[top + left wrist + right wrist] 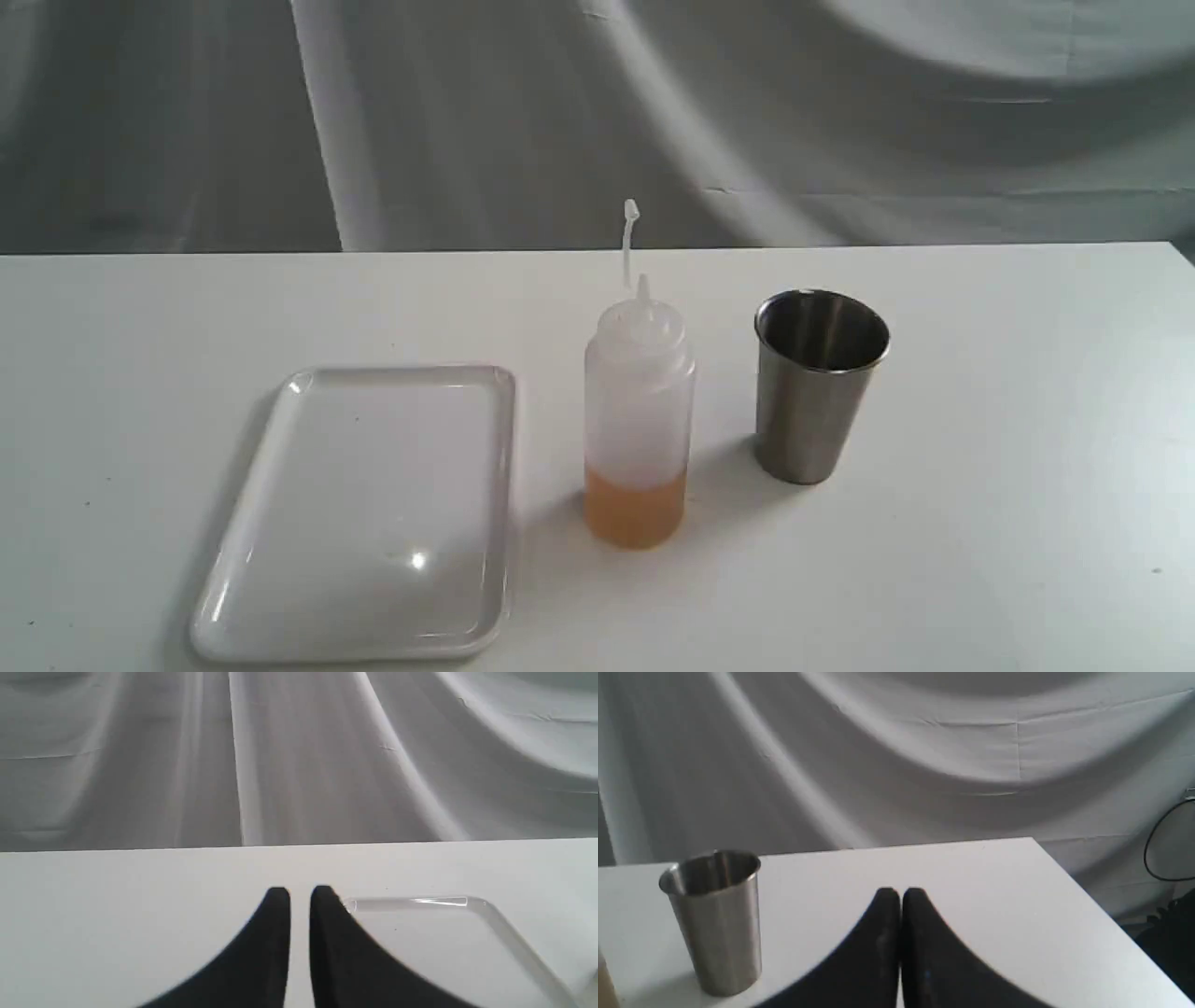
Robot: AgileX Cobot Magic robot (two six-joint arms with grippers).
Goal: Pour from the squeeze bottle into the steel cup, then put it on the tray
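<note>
A plain white tabletop (980,523) fills the lower part of the exterior view, its far edge running straight across. Three things stand or lie on it, none touching another. A glossy white tray (280,523) lies flat toward the near edge and the left side. Just beside it, near the middle, a translucent squeeze bottle (639,420) stands upright, orange-amber liquid in its bottom part, its cap strap sticking up. Near the bottle, on its other side, a steel cup (810,401) stands upright, mouth open upward.

Upright squeeze bottle (639,420) between tray (280,597), steel cup (817,387), bottle partly full
</note>
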